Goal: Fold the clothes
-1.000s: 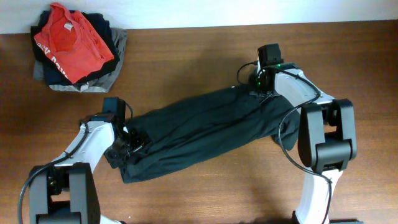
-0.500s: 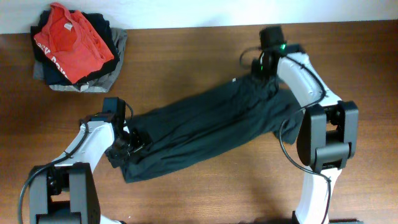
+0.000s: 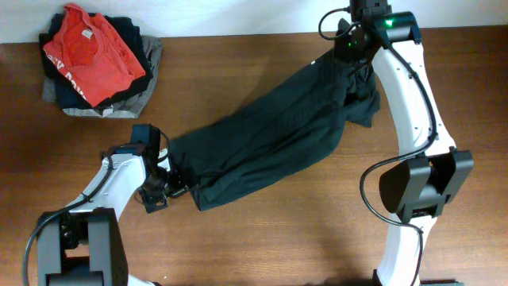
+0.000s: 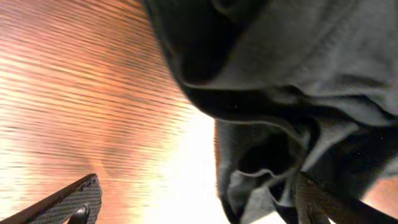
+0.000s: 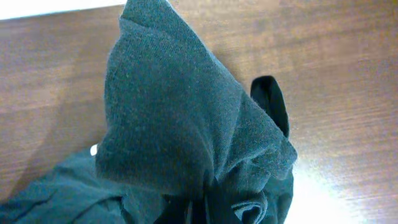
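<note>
While the right gripper [image 3: 350, 48] is clamped shut on one end of the dark garment [image 3: 270, 139], the cloth runs from those jaws in a long, wrinkled diagonal band across the table [image 3: 262, 238] down to the left gripper [image 3: 161, 189].

In the right wrist view, the gripped end stands as a bunched peak [image 5: 180, 124] directly ahead of the jaws. The fingers themselves are buried in the fabric and cannot be made out. A small white mark [image 5: 93, 149] shows at the cloth's edge, off to one side of the peak.

The left gripper sits low over the table with its jaws spread wide and holding nothing. In the left wrist view, the crumpled far end of the garment [image 4: 298, 81] lies between the fingers [image 4: 73, 198], crowded against one of them. Bare wood shows between the cloth and the other finger.

A red T-shirt [image 3: 91, 52] tops a pile [image 3: 107, 107] of folded dark and grey clothes, well apart from both sets of jaws, beyond the left gripper.
</note>
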Controlling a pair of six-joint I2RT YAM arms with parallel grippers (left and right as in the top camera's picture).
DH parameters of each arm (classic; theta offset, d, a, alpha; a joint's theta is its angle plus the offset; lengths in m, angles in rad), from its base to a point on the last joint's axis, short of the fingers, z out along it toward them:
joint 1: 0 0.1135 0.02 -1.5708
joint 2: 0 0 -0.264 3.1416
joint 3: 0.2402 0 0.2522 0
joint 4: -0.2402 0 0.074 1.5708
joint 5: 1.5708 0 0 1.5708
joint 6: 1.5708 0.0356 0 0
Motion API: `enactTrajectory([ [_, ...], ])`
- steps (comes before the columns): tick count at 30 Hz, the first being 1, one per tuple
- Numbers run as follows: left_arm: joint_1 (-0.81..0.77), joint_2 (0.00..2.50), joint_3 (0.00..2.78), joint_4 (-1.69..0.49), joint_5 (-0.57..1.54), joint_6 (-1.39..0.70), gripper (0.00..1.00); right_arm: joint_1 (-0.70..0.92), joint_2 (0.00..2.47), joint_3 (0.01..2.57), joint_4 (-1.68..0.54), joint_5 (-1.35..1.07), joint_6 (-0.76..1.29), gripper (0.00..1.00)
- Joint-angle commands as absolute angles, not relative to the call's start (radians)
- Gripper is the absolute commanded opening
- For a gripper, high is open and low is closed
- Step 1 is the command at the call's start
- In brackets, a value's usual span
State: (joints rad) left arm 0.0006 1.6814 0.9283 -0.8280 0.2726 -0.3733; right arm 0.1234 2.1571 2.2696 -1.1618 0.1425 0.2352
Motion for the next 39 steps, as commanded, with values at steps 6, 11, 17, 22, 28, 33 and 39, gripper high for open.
enactTrajectory([
  [6, -0.085, 1.692, 0.946, -0.819, 0.434, -0.355, 0.99, 0.131, 2.134, 2.29, -1.169, 0.169, 0.244, 0.04],
  [11, -0.123, 1.692, 0.952, -0.806, 0.553, -0.41, 0.98, 0.131, 2.135, 2.289, -1.171, 0.17, 0.244, 0.04],
  [17, -0.123, 1.671, 1.008, -0.834, 0.554, -0.379, 0.94, 0.131, 2.135, 2.289, -1.172, 0.17, 0.244, 0.04],
  [22, -0.123, 1.628, 1.039, -0.849, 0.553, -0.374, 0.95, 0.131, 2.135, 2.289, -1.172, 0.17, 0.244, 0.04],
  [28, -0.123, 1.634, 1.031, -0.853, 0.553, -0.414, 0.96, 0.131, 2.135, 2.289, -1.178, 0.17, 0.244, 0.04],
  [33, -0.126, 1.637, 1.031, -0.822, 0.553, -0.402, 0.96, 0.131, 2.135, 2.289, -1.183, 0.17, 0.244, 0.04],
  [39, -0.16, 1.662, 1.031, -0.818, 0.523, -0.402, 0.96, 0.131, 2.135, 2.289, -1.184, 0.17, 0.244, 0.04],
])
